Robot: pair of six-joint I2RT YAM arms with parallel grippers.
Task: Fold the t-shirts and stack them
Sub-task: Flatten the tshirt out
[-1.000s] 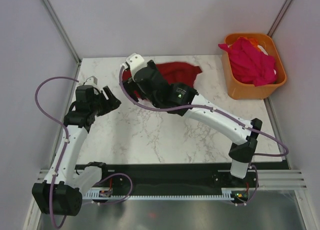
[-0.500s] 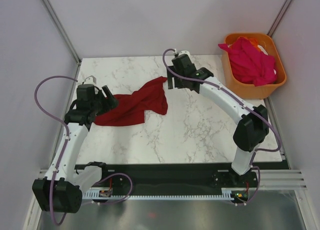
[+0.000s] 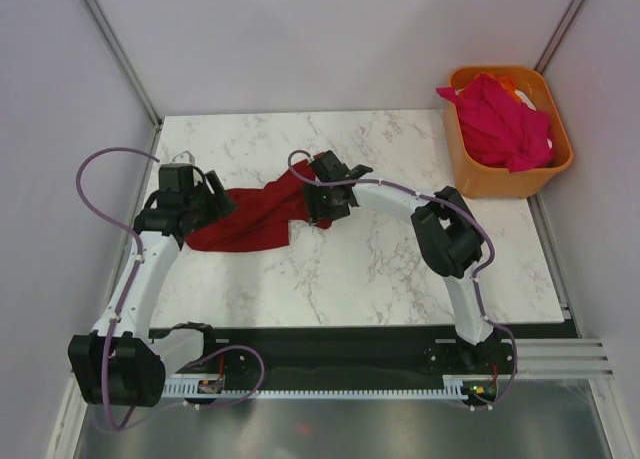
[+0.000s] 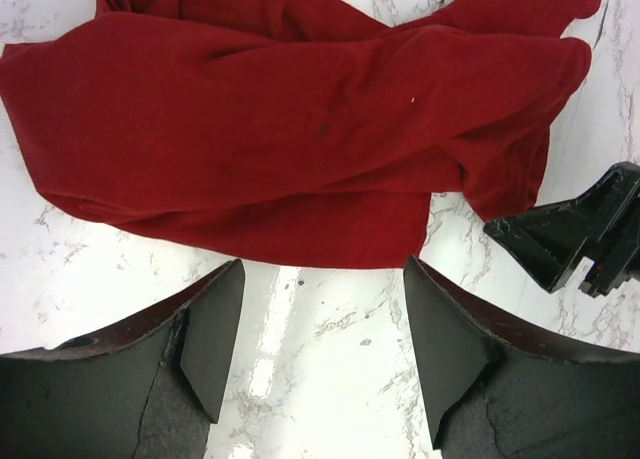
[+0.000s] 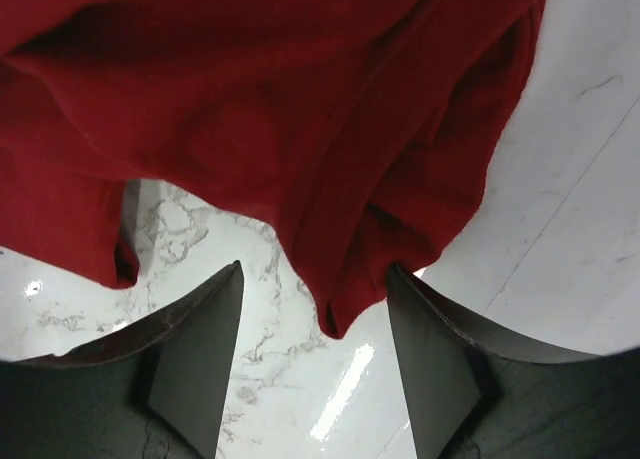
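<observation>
The crimson t-shirt (image 3: pixel 255 214) is lying crumpled and unfolded on the worktop (image 3: pixel 380 269); the left claw (image 4: pixel 320 339) and right claw (image 5: pixel 315 369) are hanging apart beside it, seemingly gripping nothing; the magenta t-shirt (image 3: pixel 505 119) is waiting in the orange tub (image 3: pixel 465 169); nearly everything remains.

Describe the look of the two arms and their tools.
Both arms are white tubes joined by black housings. The left arm and right arm each carry a looping lilac cable. The left tool and right tool are black, with two broad wedge-shaped fingers. No markings are legible.
</observation>
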